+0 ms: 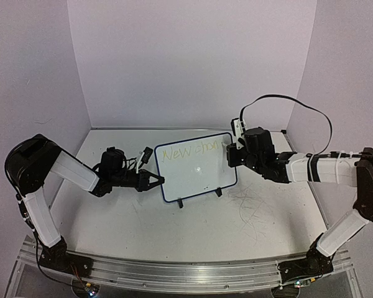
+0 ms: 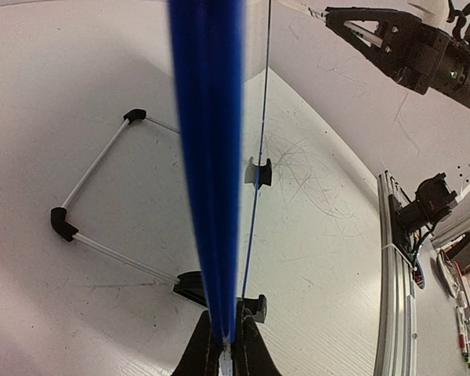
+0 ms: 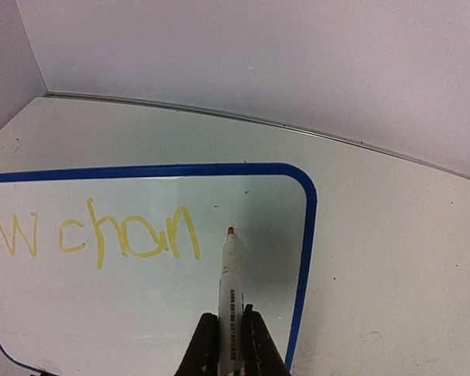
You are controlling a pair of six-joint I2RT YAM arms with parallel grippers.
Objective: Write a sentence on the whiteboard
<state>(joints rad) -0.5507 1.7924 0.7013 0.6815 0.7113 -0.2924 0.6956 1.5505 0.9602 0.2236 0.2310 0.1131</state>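
The right gripper, clamped on the marker, aims it straight ahead — tip just right of the sentence — with little whiteboard remaining rightward.

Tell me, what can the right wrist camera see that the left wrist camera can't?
Only the right wrist view shows the yellow writing on the whiteboard. Only the left wrist view shows the wire stand behind the board and the metal rail. Both show the board's blue frame and the white table.
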